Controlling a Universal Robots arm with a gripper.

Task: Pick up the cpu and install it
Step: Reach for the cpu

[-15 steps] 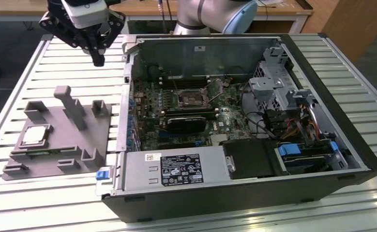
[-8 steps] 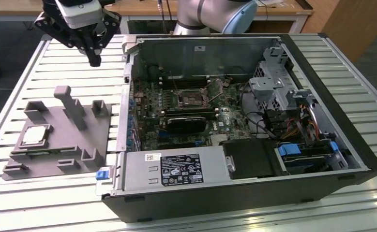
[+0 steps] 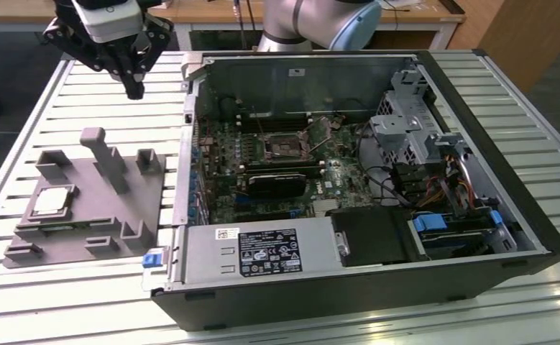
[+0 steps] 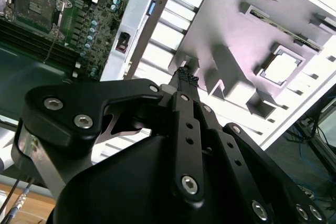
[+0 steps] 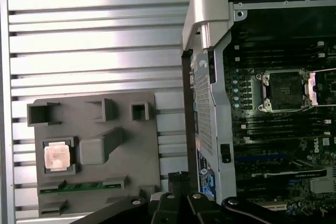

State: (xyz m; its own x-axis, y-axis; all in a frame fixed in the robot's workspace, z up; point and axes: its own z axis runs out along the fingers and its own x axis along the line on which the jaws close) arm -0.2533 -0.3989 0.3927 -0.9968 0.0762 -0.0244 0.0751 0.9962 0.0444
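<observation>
Slatted metal table carries grey fixture w/ the cpu seated flat in its pocket, approx 9 o'clock from the socket in exterior view. Cpu looks light, stiff, slick on top and prob fragile underneath, so grip opposite pale edges, not the lid. Gripper hangs clear of everything at 1 o'clock from cpu, fingers pressed together, empty.

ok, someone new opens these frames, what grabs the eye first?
The open computer case lies on the slatted metal table, its motherboard and dark CPU socket exposed. At the exterior view's left of it sits a grey fixture plate with the cpu lying in a recess. The black gripper hangs shut and empty above the table, apart from the fixture.
</observation>
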